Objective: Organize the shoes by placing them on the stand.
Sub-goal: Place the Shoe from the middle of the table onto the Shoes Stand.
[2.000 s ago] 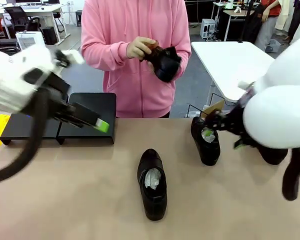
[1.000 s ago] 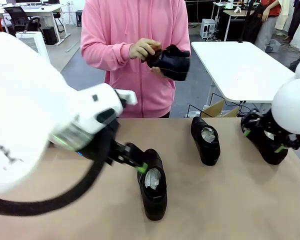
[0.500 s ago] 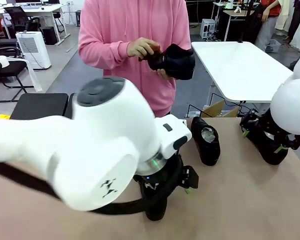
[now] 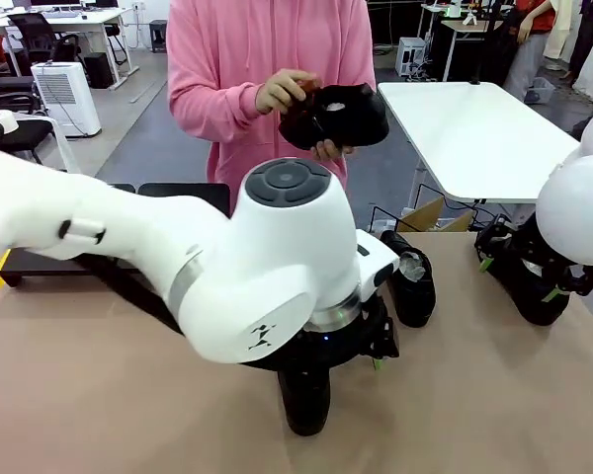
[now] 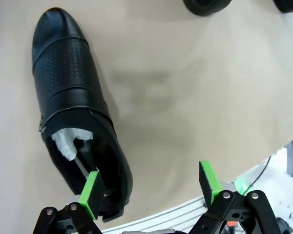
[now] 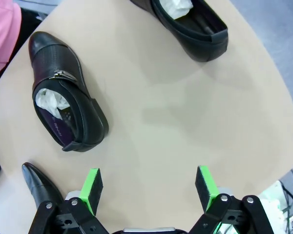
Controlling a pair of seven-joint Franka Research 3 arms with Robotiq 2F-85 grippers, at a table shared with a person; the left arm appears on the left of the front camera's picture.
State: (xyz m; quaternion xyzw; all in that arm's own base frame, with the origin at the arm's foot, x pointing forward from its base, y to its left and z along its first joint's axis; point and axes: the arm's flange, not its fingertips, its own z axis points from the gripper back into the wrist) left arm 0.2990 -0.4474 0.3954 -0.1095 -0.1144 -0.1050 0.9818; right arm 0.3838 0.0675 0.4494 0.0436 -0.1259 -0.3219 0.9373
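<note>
The left arm (image 4: 227, 267) spreads across the middle of the front view as a glossy white rounded shell, with a flat grey round cap (image 4: 287, 181) on top, a small black logo (image 4: 262, 337) low on its side and a black wrist section beneath. The right arm (image 4: 578, 222), at the right edge, is the same smooth white. The left hand (image 5: 150, 187) and the right hand (image 6: 148, 187) are black linkages with silver screws (image 5: 223, 195) and bright green pads (image 5: 90, 192). At top centre, the person (image 4: 277, 39) wears a pink sweatshirt (image 4: 203, 89).

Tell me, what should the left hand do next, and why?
The left hand is open above the black dress shoe: one pad overlaps its heel, the other hangs over bare table. So probably slide sideways until the heel sits between the pads.
</note>
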